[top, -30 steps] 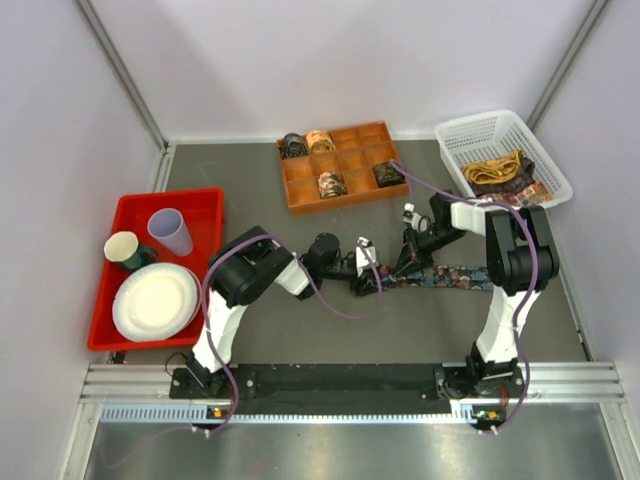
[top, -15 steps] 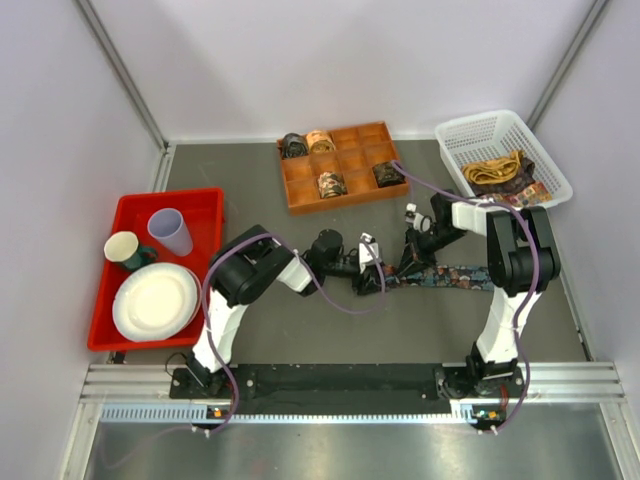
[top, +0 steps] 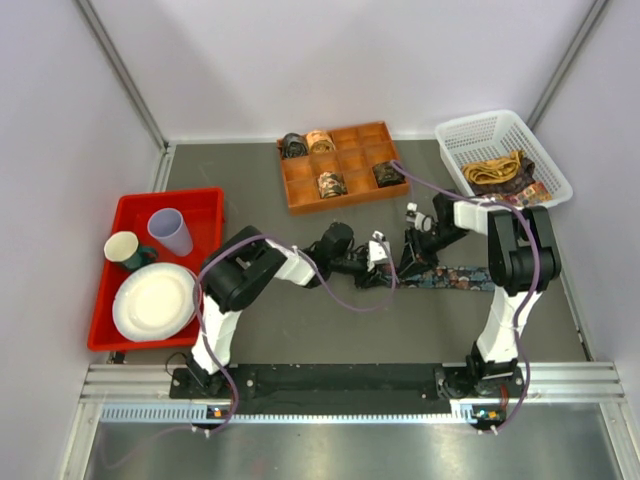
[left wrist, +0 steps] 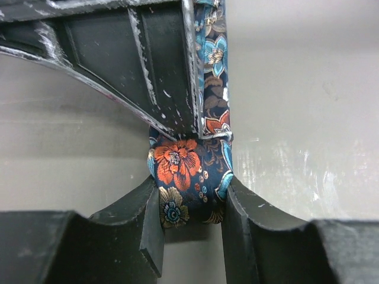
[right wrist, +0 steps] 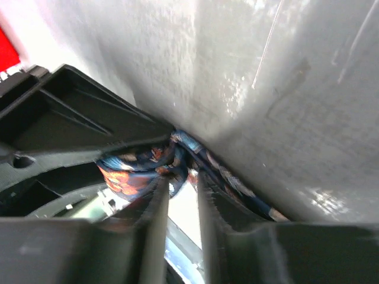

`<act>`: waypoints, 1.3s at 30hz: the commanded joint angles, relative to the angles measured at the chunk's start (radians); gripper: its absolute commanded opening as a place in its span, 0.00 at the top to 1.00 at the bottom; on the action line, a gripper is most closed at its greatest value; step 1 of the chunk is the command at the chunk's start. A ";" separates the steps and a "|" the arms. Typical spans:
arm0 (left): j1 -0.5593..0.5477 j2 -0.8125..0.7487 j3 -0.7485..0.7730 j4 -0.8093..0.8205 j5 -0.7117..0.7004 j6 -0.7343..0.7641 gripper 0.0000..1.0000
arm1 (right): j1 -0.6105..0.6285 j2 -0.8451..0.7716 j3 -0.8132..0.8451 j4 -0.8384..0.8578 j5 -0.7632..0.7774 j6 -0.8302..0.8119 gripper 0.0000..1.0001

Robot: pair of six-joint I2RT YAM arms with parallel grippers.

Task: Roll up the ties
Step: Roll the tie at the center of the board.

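At mid-table, between two bench-mounted arms, a dark floral necktie (top: 460,277) lies part-way rolled. Its coil (left wrist: 188,174) is clasped between the fingers of the left gripper (left wrist: 190,201), which press on it from both sides, while the unrolled length runs flat along the grey tabletop (top: 420,330) toward the right arm's side. The right gripper (right wrist: 183,177) meets the same coil from the opposite direction, its jaws only narrowly parted with fabric bunched at the tips; whether it actually pinches the cloth cannot be told. Behind them, an orange compartment tray (top: 300,190) holds four finished rolls, and a white basket (top: 455,135) holds more ties. The risk from here looks to be the coil itself. If the right jaws let go before the left clasp is firm, the slick woven fabric could spring loose and unwind, or the layers could slide sideways into a cone. A squeeze set off-centre could likewise twist the roll, and the two sets of fingers, working close together, could knock one another.
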 commanded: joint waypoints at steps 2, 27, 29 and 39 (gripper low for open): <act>-0.012 -0.062 0.018 -0.634 -0.239 0.239 0.95 | -0.052 -0.044 0.033 -0.047 -0.067 -0.127 0.58; -0.076 -0.011 0.230 -1.049 -0.405 0.232 0.78 | 0.009 0.037 -0.026 0.082 -0.196 -0.072 0.93; -0.075 -0.002 0.242 -1.061 -0.382 0.226 0.65 | 0.007 0.036 -0.029 0.085 -0.178 -0.075 1.00; 0.022 -0.010 0.020 -0.453 0.018 0.098 0.27 | 0.007 0.034 -0.026 0.088 -0.061 -0.082 1.00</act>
